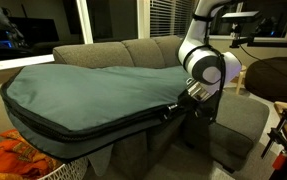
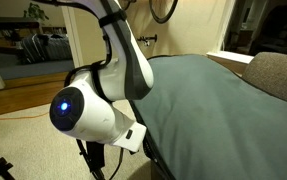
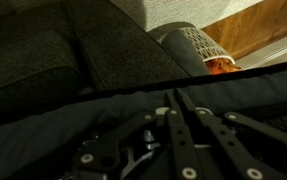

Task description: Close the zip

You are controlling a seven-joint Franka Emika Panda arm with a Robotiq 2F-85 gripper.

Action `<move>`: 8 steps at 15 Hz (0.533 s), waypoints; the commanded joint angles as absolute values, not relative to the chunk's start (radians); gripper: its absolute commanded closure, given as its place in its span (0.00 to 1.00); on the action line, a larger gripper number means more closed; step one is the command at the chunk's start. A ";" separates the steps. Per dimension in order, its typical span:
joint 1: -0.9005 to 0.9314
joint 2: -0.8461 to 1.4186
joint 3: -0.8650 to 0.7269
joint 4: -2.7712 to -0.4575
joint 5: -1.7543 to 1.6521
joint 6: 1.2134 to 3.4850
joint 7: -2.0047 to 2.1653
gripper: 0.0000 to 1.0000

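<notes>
Evidently the teal-grey bag (image 1: 93, 88) is lying flat across the sofa (image 1: 133, 48) so that its front edge is facing outward. This is presenting the zip (image 1: 95, 128), a black track running along that edge, to the arm. The arm is reaching down low at the bag's near end, putting the gripper (image 1: 173, 106) right at the track. In the wrist view its jaws are converging over the dark line of the zip, seemingly drawn nearly together around the pull. The gloom there is making it impossible to tell whether they are actually pinching it.
</notes>
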State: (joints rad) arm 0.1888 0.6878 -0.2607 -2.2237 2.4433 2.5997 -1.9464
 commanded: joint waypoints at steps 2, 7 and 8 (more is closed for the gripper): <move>0.131 0.643 -0.307 -2.283 2.408 2.583 -1.919 0.95; 0.121 0.644 -0.310 -2.293 2.396 2.560 -1.908 0.95; 0.119 0.644 -0.308 -2.294 2.393 2.555 -1.904 0.95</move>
